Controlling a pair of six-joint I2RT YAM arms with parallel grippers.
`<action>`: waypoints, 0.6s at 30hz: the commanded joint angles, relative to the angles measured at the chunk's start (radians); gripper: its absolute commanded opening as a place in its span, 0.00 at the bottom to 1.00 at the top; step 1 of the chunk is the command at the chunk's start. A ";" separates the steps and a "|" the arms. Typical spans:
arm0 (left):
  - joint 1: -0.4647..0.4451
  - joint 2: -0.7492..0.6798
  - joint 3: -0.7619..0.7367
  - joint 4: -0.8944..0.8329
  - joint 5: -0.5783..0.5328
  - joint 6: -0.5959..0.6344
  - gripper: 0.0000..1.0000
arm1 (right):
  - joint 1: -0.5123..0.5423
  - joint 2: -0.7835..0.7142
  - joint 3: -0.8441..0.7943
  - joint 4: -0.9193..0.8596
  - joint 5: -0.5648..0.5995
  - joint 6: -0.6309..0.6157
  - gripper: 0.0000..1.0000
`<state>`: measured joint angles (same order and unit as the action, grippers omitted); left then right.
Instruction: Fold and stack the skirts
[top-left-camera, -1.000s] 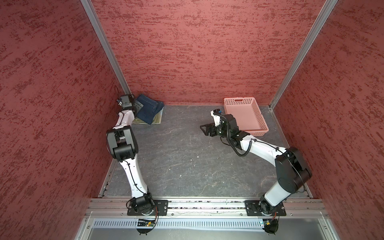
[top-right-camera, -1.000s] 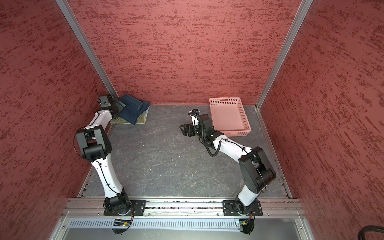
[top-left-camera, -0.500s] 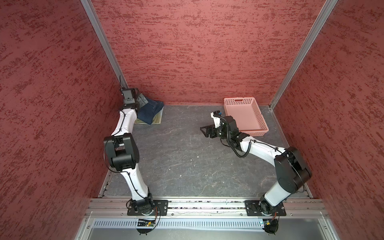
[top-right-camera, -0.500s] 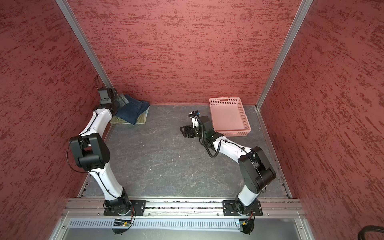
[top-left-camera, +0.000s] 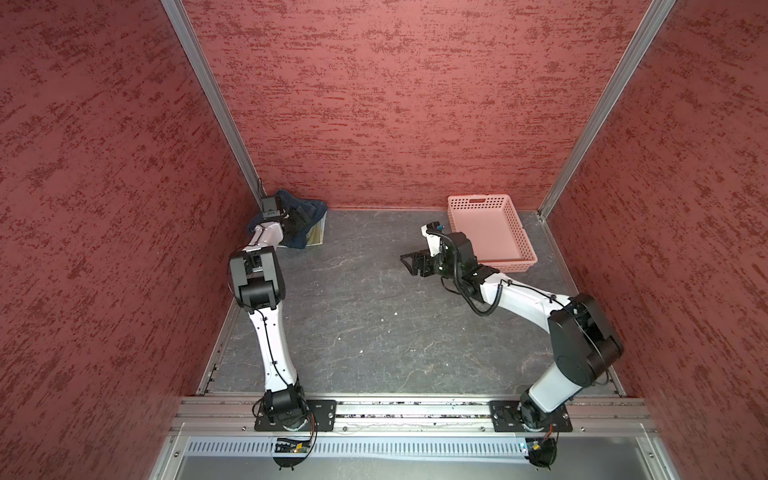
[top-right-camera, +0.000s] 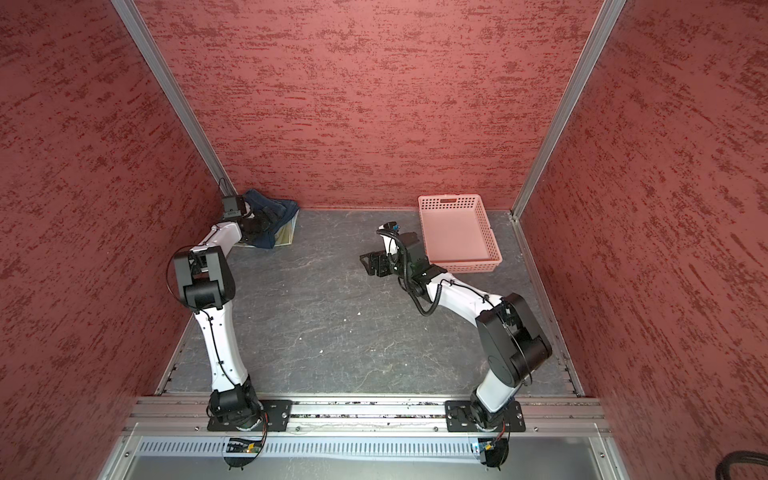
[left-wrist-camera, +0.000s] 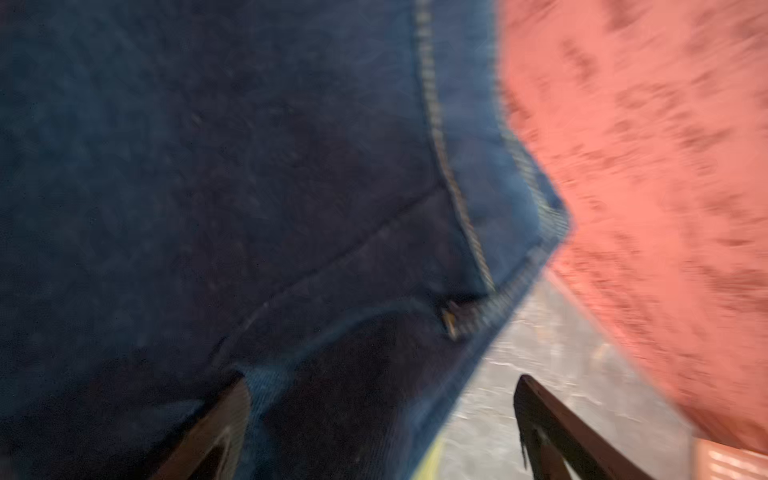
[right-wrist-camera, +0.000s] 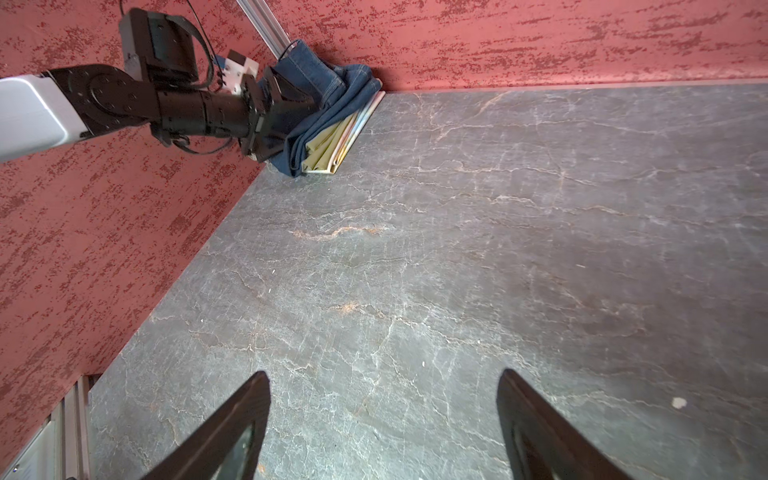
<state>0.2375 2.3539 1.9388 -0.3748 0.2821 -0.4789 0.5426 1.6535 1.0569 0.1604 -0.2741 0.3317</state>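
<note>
The denim skirt (top-left-camera: 314, 208) is lying atop the olive-green skirt (right-wrist-camera: 322, 149) and floral skirt (right-wrist-camera: 360, 118) in the tabletop (top-left-camera: 374, 332)'s far left corner. The left gripper (left-wrist-camera: 382, 419) is standing spread over it; the right gripper (top-left-camera: 409, 266) is gaping empty beside the pink basket (top-left-camera: 511, 266).

No readable text.
I can't make out any label, brand, number or sign in any view from here.
</note>
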 joint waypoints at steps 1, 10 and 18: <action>-0.004 -0.012 0.000 -0.052 0.096 -0.029 1.00 | -0.007 -0.005 0.005 0.001 -0.003 -0.009 0.86; -0.017 -0.334 -0.150 0.158 0.240 0.027 1.00 | -0.016 -0.107 0.023 -0.073 0.105 -0.064 0.94; -0.121 -0.803 -0.612 0.250 -0.032 0.173 1.00 | -0.098 -0.368 -0.122 -0.119 0.395 -0.174 0.99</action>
<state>0.1532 1.6398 1.4677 -0.1638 0.3767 -0.3851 0.4866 1.3659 0.9924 0.0643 -0.0429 0.2234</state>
